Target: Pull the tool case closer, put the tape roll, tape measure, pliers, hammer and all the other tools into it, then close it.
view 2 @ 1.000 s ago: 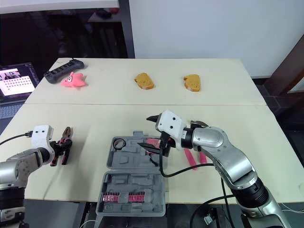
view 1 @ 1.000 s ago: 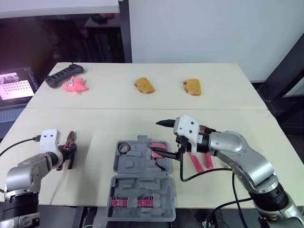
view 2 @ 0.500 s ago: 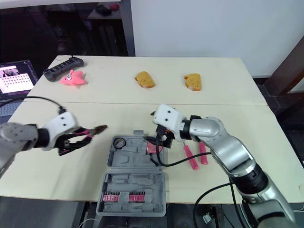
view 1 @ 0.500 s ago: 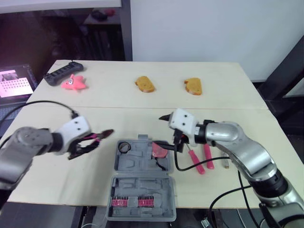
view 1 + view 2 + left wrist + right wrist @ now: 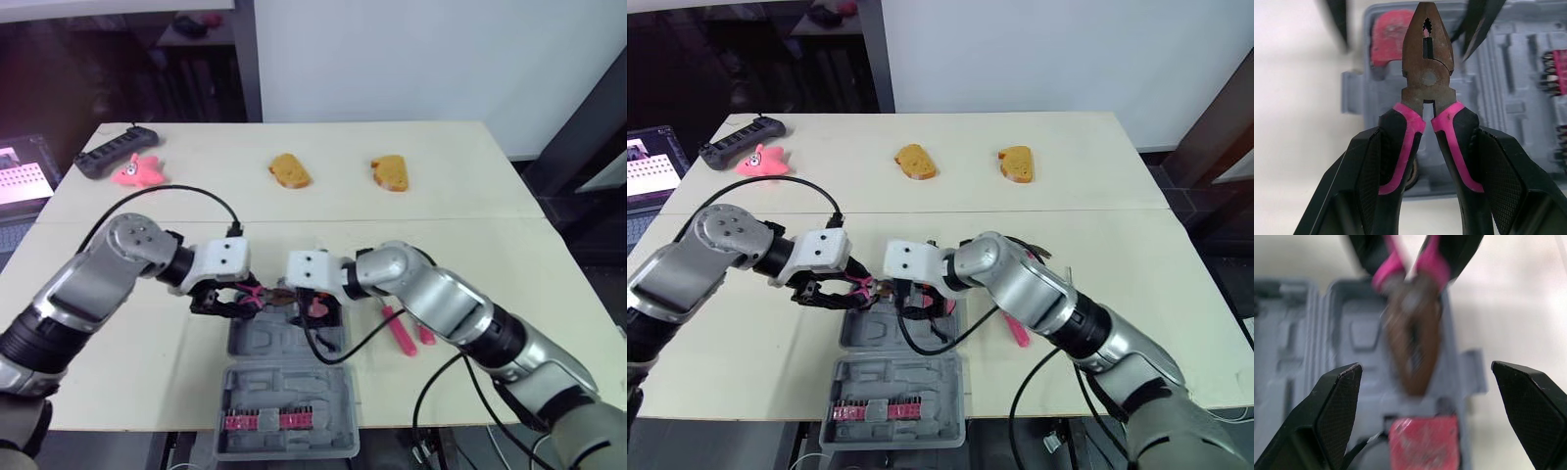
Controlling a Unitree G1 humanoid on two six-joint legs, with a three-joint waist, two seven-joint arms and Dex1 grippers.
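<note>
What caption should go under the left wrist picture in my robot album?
The left pincer holds the pliers nose-first over the open grey tool case.

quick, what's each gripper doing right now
Left gripper: closed on the pliers.
Right gripper: open, holding nothing, above the tool case.

Lab-type test room, not home or shop: plain pale table (image 5: pixel 460 196) against bare white wall (image 5: pixel 411 49); lit laptop (image 5: pixel 20 181) at left edge; power strip (image 5: pixel 106 157), pink toy (image 5: pixel 137 172), bread-like prop (image 5: pixel 290 170), second one (image 5: pixel 390 172) laid out; dark racking (image 5: pixel 98 69) behind.
</note>
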